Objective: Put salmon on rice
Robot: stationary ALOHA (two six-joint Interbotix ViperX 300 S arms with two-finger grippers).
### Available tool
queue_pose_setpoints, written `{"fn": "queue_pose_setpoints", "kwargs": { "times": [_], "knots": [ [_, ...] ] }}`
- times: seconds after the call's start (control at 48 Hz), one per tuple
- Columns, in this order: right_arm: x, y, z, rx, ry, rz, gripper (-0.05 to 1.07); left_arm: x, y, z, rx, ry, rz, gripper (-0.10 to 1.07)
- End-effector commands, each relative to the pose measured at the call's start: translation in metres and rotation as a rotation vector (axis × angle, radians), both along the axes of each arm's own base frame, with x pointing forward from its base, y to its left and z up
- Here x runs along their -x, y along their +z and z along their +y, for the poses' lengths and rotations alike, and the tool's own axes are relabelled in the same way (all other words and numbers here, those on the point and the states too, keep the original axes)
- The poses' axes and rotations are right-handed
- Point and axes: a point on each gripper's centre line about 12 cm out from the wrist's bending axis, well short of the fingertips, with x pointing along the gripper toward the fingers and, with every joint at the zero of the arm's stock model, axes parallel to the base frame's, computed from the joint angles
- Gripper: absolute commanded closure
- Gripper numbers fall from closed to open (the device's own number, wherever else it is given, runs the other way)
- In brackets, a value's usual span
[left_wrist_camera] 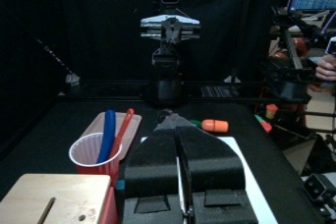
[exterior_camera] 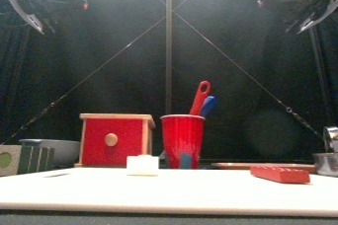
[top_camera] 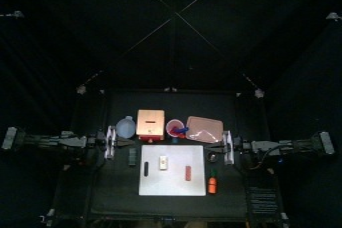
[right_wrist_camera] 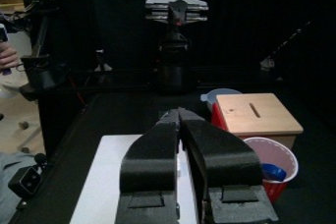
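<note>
- The left claw [left_wrist_camera: 184, 135] hangs raised at the left edge of the surface [top_camera: 114, 187], jaws pressed together on nothing.
- The right claw [right_wrist_camera: 182, 130] mirrors it at the right edge, jaws likewise closed and empty.
- The rice [top_camera: 159, 161] lies on the white board [top_camera: 171, 184], well apart from both claws.
- The salmon [top_camera: 187, 174] lies on the same board, well to the right of the rice, not touching it.
- An orange piece [top_camera: 210, 184] sits at the board's right edge.
</note>
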Motion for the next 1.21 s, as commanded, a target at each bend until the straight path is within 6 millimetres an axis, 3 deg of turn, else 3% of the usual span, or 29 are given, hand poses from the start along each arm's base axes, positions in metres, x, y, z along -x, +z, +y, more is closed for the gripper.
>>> {"fn": "queue_pose_setpoints", "kwargs": {
  "times": [0.0,0.146,0.25,0.396,0.542,0.688,0.979,1.188],
  "knots": [
    [-0.005,-0.001,0.001,-0.051,0.005,0.014,1.05,-0.006,0.004,0.001,0.016,0.004,-0.020,1.03],
    [-0.014,-0.008,0.004,-0.311,0.015,0.075,0.98,-0.009,-0.001,0.001,0.015,0.004,-0.002,1.00],
    [-0.029,-0.025,0.010,-0.550,0.003,0.231,0.97,-0.013,-0.007,0.001,0.015,0.004,0.023,0.99],
    [-0.051,-0.036,0.022,-0.738,-0.012,0.443,0.96,-0.015,-0.015,0.001,0.015,0.005,0.055,0.99],
    [-0.067,-0.024,0.029,-0.832,-0.022,0.551,0.96,-0.015,-0.021,0.001,0.025,0.007,0.072,0.99],
    [-0.068,-0.019,0.029,-0.890,-0.045,0.598,0.96,-0.013,-0.027,0.002,0.043,0.015,0.087,0.99],
    [-0.064,-0.020,0.021,-0.972,-0.186,0.693,0.96,-0.014,-0.026,0.003,0.056,0.019,0.083,0.99],
    [-0.068,-0.029,0.038,-0.996,-0.306,0.792,0.96,-0.013,-0.026,0.003,0.057,0.020,0.084,0.99]
  ]
}}
